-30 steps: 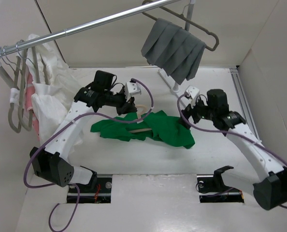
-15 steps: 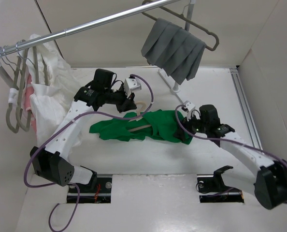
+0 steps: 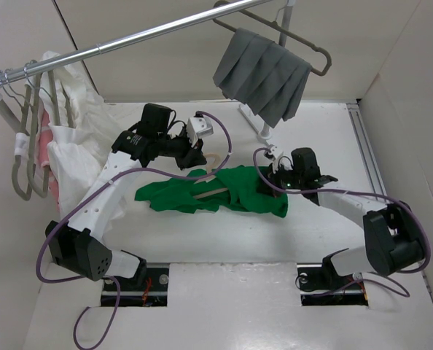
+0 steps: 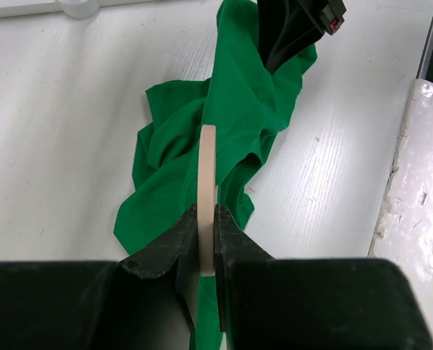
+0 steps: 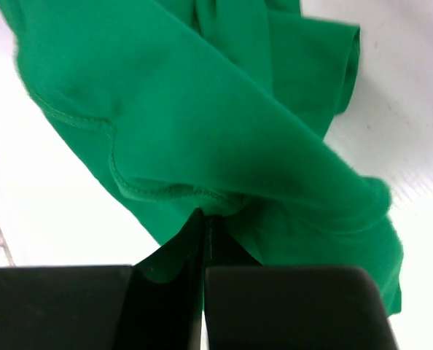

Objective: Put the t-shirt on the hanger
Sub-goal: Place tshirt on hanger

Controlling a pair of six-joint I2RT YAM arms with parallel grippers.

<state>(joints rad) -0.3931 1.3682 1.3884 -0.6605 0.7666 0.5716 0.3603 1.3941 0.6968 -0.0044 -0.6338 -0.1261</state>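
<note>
The white surface (image 3: 202, 248) carries the whole job. The green t-shirt (image 3: 249, 193) lies crumpled across its middle, between the two arms, bunched into a long ridge rather than spread flat. The cream hanger (image 4: 208, 182) lies in that ridge with cloth heaped on both sides of it. From above, one shoulder shows as a pale strip on the green and the hook pokes out at the far side, so these views do not settle whether any of it is inside the shirt. The left claw (image 4: 206, 219) is clamped on the hanger, its fingers pressed to either face of the plastic, seen edge-on. The right claw (image 5: 204, 219) is pinched tight on a fold at the shirt's right end, next to a stitched hem. The step in hand looks like drawing the shirt over the hanger. It should go best if the left arm holds the hanger level as an anchor while the right arm pulls the fabric outward along the hanger's line. Lifting a little would let the cloth slide over the shoulder instead of dragging it. The pinch seems to hold more than one layer. If front and back are both caught, the opening will not spread, so a regrip on a single hem edge may be needed. A slow pull suits this soft cotton.
</note>
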